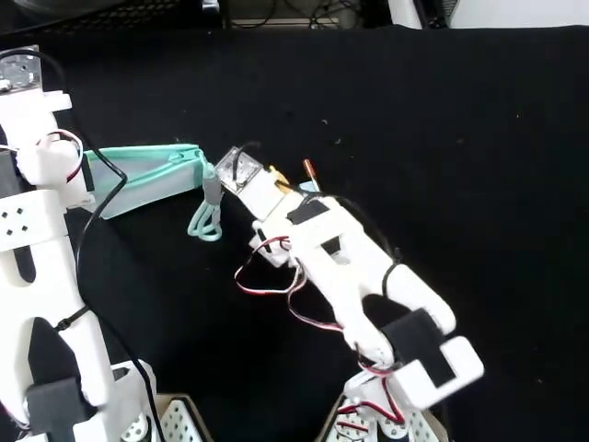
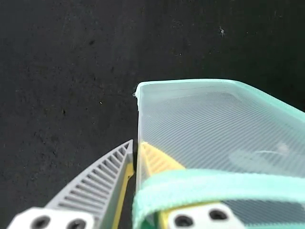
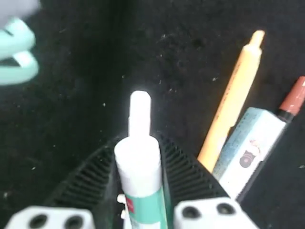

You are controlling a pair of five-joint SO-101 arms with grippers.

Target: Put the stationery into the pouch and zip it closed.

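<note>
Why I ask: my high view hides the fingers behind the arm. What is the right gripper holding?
Observer: The right gripper is shut on a white plastic tube with a green band, its tip sticking out past the fingers.
Operator: Anything else on the cloth nearby?
Observer: Yes, a slim orange pen, a pale blue-and-white block and a dark pen with a reddish-brown cap lie side by side on the black cloth.
Operator: Is the pouch secured?
Observer: The left gripper pinches one wall of the translucent mint-edged pouch near a corner.
</note>
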